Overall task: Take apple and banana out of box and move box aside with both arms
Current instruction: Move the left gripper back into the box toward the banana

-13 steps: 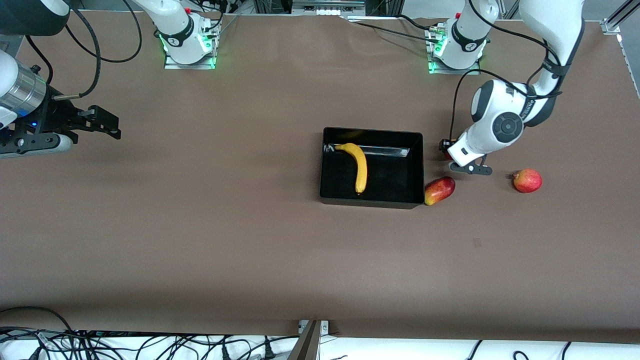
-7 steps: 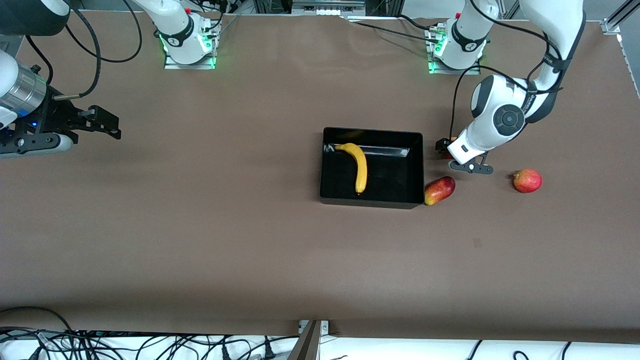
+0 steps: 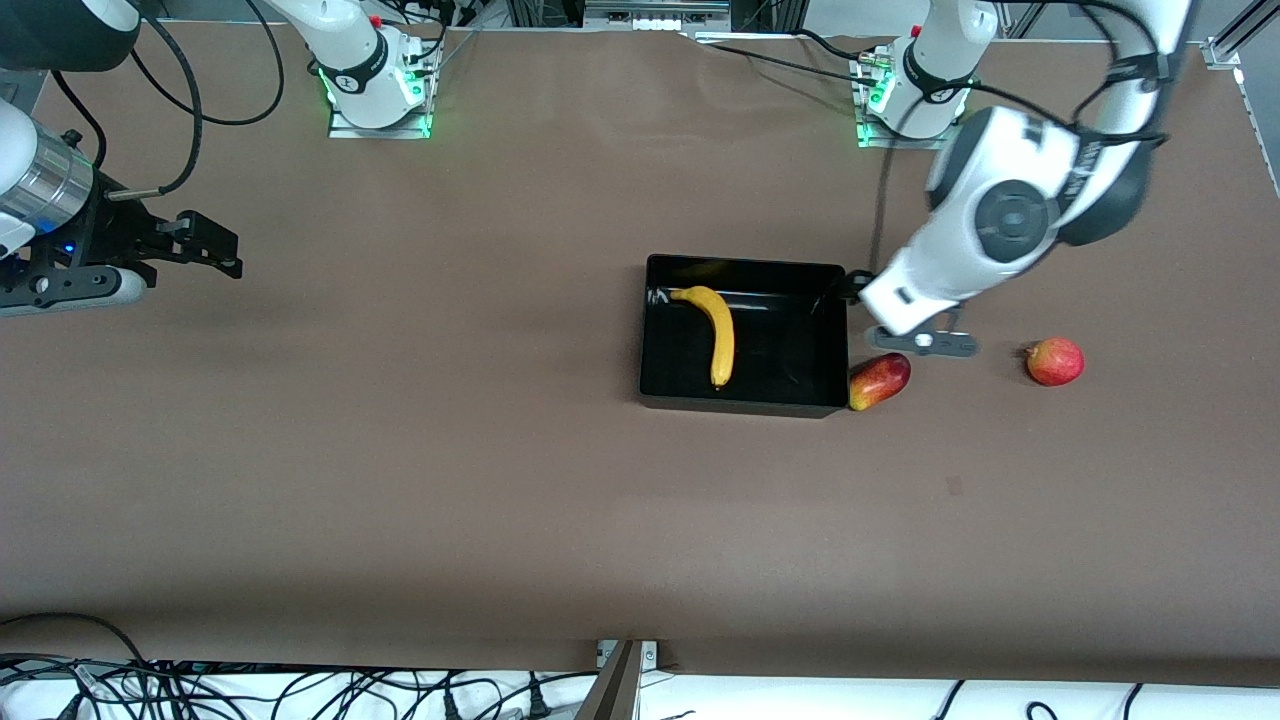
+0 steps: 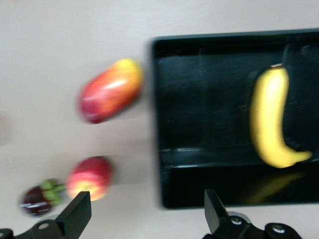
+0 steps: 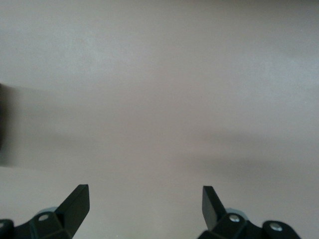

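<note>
Left wrist view shows my left gripper (image 4: 144,219) with its fingers (image 4: 77,214) spread wide and empty, hanging over the desk (image 3: 400,480) at the box's (image 3: 648,330) end wall toward the left arm's end. The apple (image 4: 89,178) sits out on the desk just beside that wall, with a small dark purple fruit (image 4: 37,200) next to it; I cannot pick either out in the front view, where my own wrist covers that spot. The banana (image 3: 714,335) lies inside the box, curved along the floor near the wall toward the right arm's end. I judge it light, soft-skinned and easily bruised, so I would pinch it gently across the thick middle. The box looks stiff but glossy and likely slippery; its low walls are the place to grip. A mango-like fruit (image 3: 879,381) touches the box corner, and a pinkish round fruit (image 3: 1054,361) lies well apart. My right gripper (image 5: 144,211) waits, fingers spread, over bare desk.
</note>
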Available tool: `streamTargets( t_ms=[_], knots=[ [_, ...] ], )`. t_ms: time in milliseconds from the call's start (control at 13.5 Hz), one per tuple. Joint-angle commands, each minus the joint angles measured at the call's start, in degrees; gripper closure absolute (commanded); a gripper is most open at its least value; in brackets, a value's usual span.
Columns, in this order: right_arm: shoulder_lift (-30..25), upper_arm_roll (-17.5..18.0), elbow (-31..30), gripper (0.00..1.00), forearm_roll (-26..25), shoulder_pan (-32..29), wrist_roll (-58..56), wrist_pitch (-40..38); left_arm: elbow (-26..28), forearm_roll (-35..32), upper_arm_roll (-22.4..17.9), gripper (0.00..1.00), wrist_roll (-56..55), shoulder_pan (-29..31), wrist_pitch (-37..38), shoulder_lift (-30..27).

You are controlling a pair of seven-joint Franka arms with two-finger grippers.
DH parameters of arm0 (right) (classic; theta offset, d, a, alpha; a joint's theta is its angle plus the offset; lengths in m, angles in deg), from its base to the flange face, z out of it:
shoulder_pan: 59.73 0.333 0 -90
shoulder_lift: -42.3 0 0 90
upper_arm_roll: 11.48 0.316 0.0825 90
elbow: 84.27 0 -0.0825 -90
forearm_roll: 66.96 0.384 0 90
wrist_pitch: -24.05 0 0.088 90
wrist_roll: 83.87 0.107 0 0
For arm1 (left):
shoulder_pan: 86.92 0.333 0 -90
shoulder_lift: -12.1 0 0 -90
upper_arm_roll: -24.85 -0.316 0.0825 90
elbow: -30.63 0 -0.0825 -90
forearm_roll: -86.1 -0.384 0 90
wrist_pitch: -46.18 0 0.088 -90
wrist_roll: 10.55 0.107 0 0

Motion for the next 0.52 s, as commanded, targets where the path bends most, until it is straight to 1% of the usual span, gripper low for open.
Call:
streamTargets(
  t_ms=[0,74,149,446],
  knots=[
    [0.0,0.2,0.4,0.00,-0.5,0.0,0.2,0.0,-6.5,-0.5,1.6,0.00,-10.2,-7.0,-7.5,11.1],
    [0.0,0.1,0.4,0.00,-0.6,0.0,0.2,0.0,-5.7,-0.8,1.4,0.00,-12.2,-8.6,-11.4,13.2],
    [0.0,0.2,0.4,0.00,-0.6,-0.1,0.2,0.0,-5.3,-0.8,1.5,0.00,-13.0,-8.9,-13.9,14.9],
    [0.1,0.1,0.4,0.00,-0.8,-0.2,0.2,0.0,-4.2,-0.9,1.4,0.00,-13.1,-11.3,-22.1,20.5]
  ],
)
